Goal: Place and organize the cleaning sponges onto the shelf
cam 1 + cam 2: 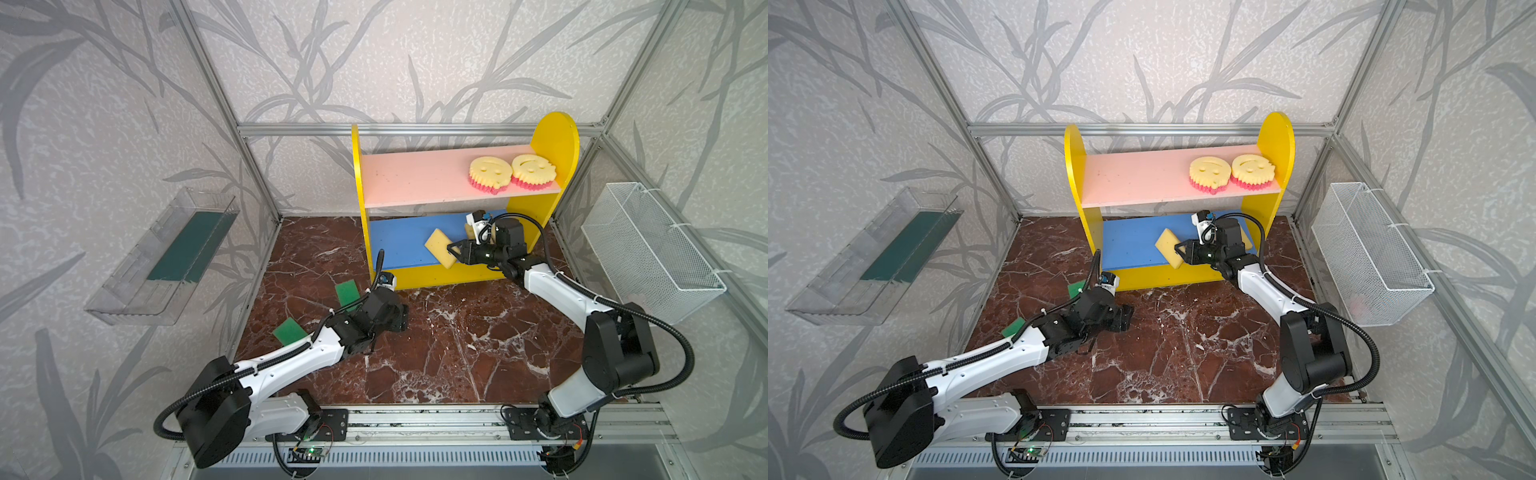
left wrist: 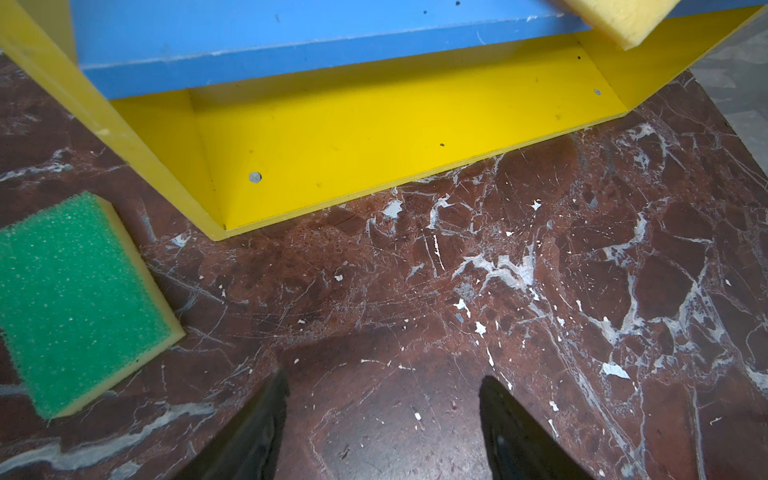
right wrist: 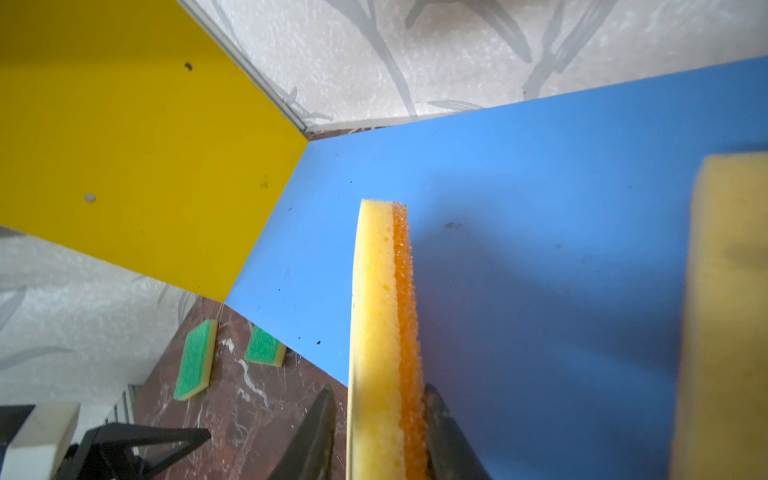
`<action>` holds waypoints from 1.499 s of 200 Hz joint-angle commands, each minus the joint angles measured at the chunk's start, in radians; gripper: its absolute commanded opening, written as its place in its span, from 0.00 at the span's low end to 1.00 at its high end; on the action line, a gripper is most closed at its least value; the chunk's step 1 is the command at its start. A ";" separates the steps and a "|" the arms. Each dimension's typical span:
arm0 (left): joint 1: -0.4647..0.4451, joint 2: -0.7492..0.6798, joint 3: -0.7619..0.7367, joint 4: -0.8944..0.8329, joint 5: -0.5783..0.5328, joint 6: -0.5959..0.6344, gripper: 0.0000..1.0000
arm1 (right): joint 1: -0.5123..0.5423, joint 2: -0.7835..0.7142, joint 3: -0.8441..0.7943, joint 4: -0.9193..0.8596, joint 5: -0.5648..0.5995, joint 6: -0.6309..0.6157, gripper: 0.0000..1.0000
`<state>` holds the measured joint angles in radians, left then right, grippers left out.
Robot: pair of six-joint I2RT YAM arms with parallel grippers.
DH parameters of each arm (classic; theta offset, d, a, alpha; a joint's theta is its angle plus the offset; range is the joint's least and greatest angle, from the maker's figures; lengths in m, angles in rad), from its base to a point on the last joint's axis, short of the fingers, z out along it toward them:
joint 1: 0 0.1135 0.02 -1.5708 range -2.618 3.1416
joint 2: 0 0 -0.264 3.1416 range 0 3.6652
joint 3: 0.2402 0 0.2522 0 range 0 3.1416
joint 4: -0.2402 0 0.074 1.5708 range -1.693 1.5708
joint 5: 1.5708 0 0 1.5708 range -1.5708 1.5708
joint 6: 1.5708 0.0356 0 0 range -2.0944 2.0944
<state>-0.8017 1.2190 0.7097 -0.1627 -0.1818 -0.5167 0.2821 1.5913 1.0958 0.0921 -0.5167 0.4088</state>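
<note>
- Between the nearly closed jaws of the right claw [image 3: 379,388]: yellow rectangular foam sponge with orange face [image 3: 380,299], on edge over the blue lower board [image 1: 399,243] of the yellow-sided shelf [image 1: 555,137]; grip impossible to tell.
- Gaping and empty above the marble surface [image 1: 436,340]: left claw [image 2: 385,378].
- On the pink upper board [image 1: 415,176]: two round yellow smiley sponges [image 1: 490,171] [image 1: 534,168].

The left arm [image 1: 291,365] and right arm [image 1: 557,291] wore white shells between bulky black joint housings [image 1: 619,349], with ribbed black cable conduit [image 1: 690,361] zip-tied alongside, and the left gripper [image 2: 382,386] and right gripper [image 3: 380,399] ended in dark tapered fingers [image 2: 266,424].
</note>
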 commanded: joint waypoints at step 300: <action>0.005 -0.046 -0.035 0.006 -0.027 -0.013 0.74 | 0.190 0.056 0.241 -0.406 0.415 -0.402 0.99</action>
<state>-0.8017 1.1866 0.6868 -0.1493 -0.1856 -0.5175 0.4637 1.6192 1.2984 -0.2653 -0.1669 0.0631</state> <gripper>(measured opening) 0.743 0.991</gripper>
